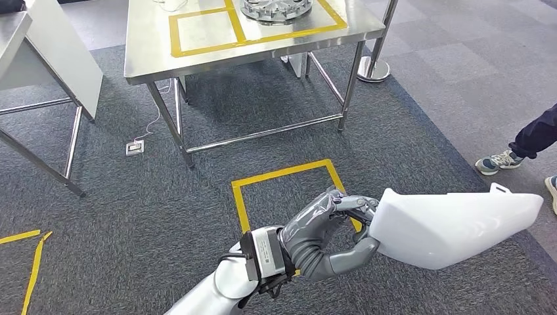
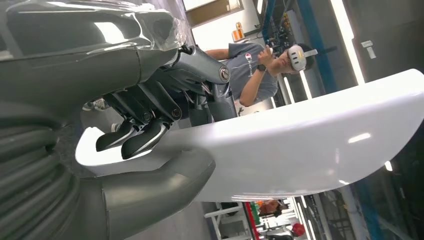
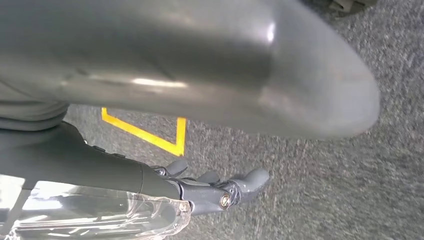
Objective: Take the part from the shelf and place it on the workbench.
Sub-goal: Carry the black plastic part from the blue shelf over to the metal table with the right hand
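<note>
Gripped in my left hand [image 1: 328, 233], the part [image 1: 453, 226] was a long white glossy shell that stuck out to the right over the carpet [image 1: 131, 216], held clear of the floor and well short of the workbench [image 1: 263, 46]. At the left wrist I saw the thumb [image 2: 160, 187] pressed under the part's [image 2: 300, 145] near end and the dark fingertips [image 2: 145, 140] curled down over its upper edge, so the fingers pinched that end between them. My right hand [image 3: 215, 190] hung over the carpet with its fingers apart and lightly bent, holding nothing. Just beyond the left hand, a square of yellow tape [image 1: 289, 190] was marked on the floor, partly hidden by the hand. Farther ahead stood the steel workbench with yellow tape boxes [image 1: 203, 29] on its top and a round metal piece [image 1: 276, 10] inside the right-hand box. A second metal table [image 1: 39, 59] stood off to the left, and a white socket [image 1: 134, 147] lay on the carpet between them. At the right edge I saw a person's shoes [image 1: 497, 161] and a dark trouser leg [image 1: 537, 134].
</note>
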You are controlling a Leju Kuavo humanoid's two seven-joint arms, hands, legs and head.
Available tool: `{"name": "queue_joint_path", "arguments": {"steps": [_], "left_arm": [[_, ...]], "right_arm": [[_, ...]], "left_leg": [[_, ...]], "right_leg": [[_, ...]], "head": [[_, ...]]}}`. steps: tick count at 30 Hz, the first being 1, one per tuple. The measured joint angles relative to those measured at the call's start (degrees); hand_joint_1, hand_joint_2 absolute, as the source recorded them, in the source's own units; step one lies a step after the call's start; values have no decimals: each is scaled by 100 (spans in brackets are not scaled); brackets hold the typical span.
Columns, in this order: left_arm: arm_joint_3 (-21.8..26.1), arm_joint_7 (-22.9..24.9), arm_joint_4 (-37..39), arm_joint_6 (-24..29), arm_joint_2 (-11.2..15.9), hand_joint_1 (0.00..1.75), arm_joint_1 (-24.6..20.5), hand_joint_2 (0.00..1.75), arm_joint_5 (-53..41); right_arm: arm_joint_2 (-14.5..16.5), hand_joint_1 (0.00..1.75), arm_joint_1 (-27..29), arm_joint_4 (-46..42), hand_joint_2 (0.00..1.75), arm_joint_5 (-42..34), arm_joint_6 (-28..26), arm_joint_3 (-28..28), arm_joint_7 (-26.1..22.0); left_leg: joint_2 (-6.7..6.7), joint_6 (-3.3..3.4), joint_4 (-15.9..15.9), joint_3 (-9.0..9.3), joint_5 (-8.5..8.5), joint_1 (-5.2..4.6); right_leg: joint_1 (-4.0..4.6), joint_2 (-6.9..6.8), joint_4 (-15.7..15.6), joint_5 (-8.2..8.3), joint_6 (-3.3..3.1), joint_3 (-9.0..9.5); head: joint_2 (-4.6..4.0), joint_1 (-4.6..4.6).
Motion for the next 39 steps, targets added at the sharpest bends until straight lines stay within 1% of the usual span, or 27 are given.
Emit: {"name": "queue_joint_path", "arguments": {"steps": [1,3,5,6,7,8,10,11,12,14,15,16,17,18,19,20,21,22,23,24,26,28,29,31,33,37,39], "left_arm": [[-4,0,3,0,-1,175,-10,175,1],[-20,1,9,0,-3,175,-28,175,1],[-34,2,28,0,-3,175,-33,175,1],[-36,4,39,0,-2,175,-33,175,4],[-38,6,46,-1,-3,175,-34,175,10],[-42,8,49,-1,-6,175,-38,175,16],[-51,8,50,-2,-17,175,-61,175,28],[-56,9,50,-2,-24,175,-75,175,32],[-58,11,50,-2,-29,175,-85,175,34],[-58,20,51,-2,-40,175,-93,175,37],[-58,25,54,-3,-47,175,-94,175,37],[-62,28,56,-3,-55,175,-103,175,39],[-69,30,61,-7,-64,175,-114,175,40],[-78,31,68,-10,-70,175,-125,175,42],[-91,35,76,-14,-74,175,-137,175,43],[-102,44,87,-20,-77,175,-143,175,44],[-110,55,98,-26,-78,175,-145,175,50],[-118,71,106,-39,-78,175,-148,175,66],[-123,85,111,-58,-79,175,-150,175,87],[-129,97,114,-81,-81,175,-151,175,113],[-143,110,122,-140,-86,175,-159,175,154],[-163,112,134,-196,-89,175,-168,175,171],[-175,111,140,-219,-89,175,-171,175,174],[-201,111,145,-255,-89,175,-178,175,179],[-219,110,146,-288,-90,175,-184,175,184],[-246,111,146,-360,-89,175,-190,175,236],[-261,111,146,-414,-89,175,-194,175,276]], "right_arm": [[3,0,-5,-1,0,1,-1,-5,0],[10,0,3,-1,0,1,-1,-17,0],[9,0,24,-1,0,1,-1,-31,-1],[5,0,26,-1,0,1,-1,-38,-3],[2,0,21,-1,0,1,-1,-44,-5],[3,0,11,-1,0,2,-1,-47,-8],[14,0,-5,-1,0,2,-2,-53,-13],[20,0,-8,-1,0,1,-2,-58,-17],[26,0,-8,-1,0,-8,-3,-66,-28],[41,0,-20,-2,0,-44,-12,-92,-66],[45,0,-30,-2,0,-67,-21,-107,-84],[49,0,-41,-3,0,-85,-32,-122,-99],[47,0,-46,-3,0,-95,-41,-136,-107],[42,0,-42,-3,0,-101,-46,-149,-111],[40,0,-30,-3,0,-103,-50,-163,-115],[36,0,-12,-3,0,-104,-51,-177,-116],[33,0,4,-3,0,-104,-53,-192,-116],[32,0,14,-3,0,-104,-56,-205,-116],[31,0,16,-3,0,-102,-60,-213,-116],[32,0,10,-3,0,-100,-64,-219,-116],[49,0,-7,-3,0,-97,-69,-224,-118],[67,0,-16,-3,0,-94,-70,-230,-124],[72,0,-16,-3,0,-93,-71,-233,-132],[85,0,-14,-3,0,-90,-72,-235,-168],[94,0,-16,-3,0,-85,-73,-235,-204],[98,0,-22,-3,0,-67,-73,-235,-222],[97,0,-24,-3,0,-51,-73,-235,-226]], "left_leg": [[142,-25,127,-65,-81,-5],[510,-72,719,-371,-390,-12],[655,-92,1397,-744,-641,5],[676,-89,1521,-821,-635,10],[695,-75,1420,-777,-524,9],[737,-45,1115,-618,-345,-2],[1009,62,332,-190,-50,-77],[1119,110,79,-52,11,-119],[1187,145,-39,7,15,-155],[1081,180,-83,21,26,-160],[1029,202,-124,46,48,-140],[985,229,-167,77,71,-113],[947,253,-206,107,92,-84],[910,268,-219,118,96,-70],[865,279,-217,120,96,-64],[814,281,-215,122,93,-61],[764,278,-212,126,89,-59],[720,269,-206,133,82,-53],[684,250,-193,142,69,-41],[656,219,-166,146,44,-30],[613,146,-81,122,-18,-34],[591,125,-35,90,-53,-53],[589,147,-42,89,-54,-53],[592,201,-66,107,-50,-53],[596,218,-96,130,-45,-53],[597,209,-125,144,-36,-51],[598,179,-131,144,-30,-49]], "right_leg": [[-6,-71,-9,1,-38,10],[3,-230,-16,-12,-93,22],[19,-410,-14,-27,-114,22],[27,-496,-13,-34,-118,24],[37,-574,-14,-41,-118,31],[48,-646,-15,-51,-116,45],[76,-771,-17,-78,-96,82],[87,-828,-18,-92,-76,96],[92,-883,-23,-104,-51,110],[96,-989,-51,-119,8,145],[89,-949,-39,-143,36,160],[84,-839,50,-211,60,134],[79,-683,254,-330,80,49],[70,-504,581,-488,97,-105],[69,-397,980,-651,113,-312],[67,-346,1325,-754,130,-507],[64,-327,1513,-759,144,-638],[57,-323,1478,-653,156,-664],[45,-322,1217,-458,165,-579],[26,-320,809,-229,180,-419],[7,-286,156,25,167,-139],[9,-252,-13,40,108,-67],[10,-249,-11,47,82,-70],[17,-239,-13,49,69,-69],[23,-232,-13,43,50,-67],[40,-233,-10,32,11,-66],[45,-233,-9,29,4,-66]], "head": [[0,-31],[0,-104],[0,-136],[0,-142],[0,-147],[0,-155],[0,-164],[0,-168],[0,-170],[0,-182],[0,-179],[0,-175],[0,-155],[0,-131],[0,-114],[0,-98],[0,-94],[0,-94],[0,-95],[0,-91],[0,-69],[0,-62],[0,-74],[0,-90],[0,-102],[0,-102],[0,-105]]}}
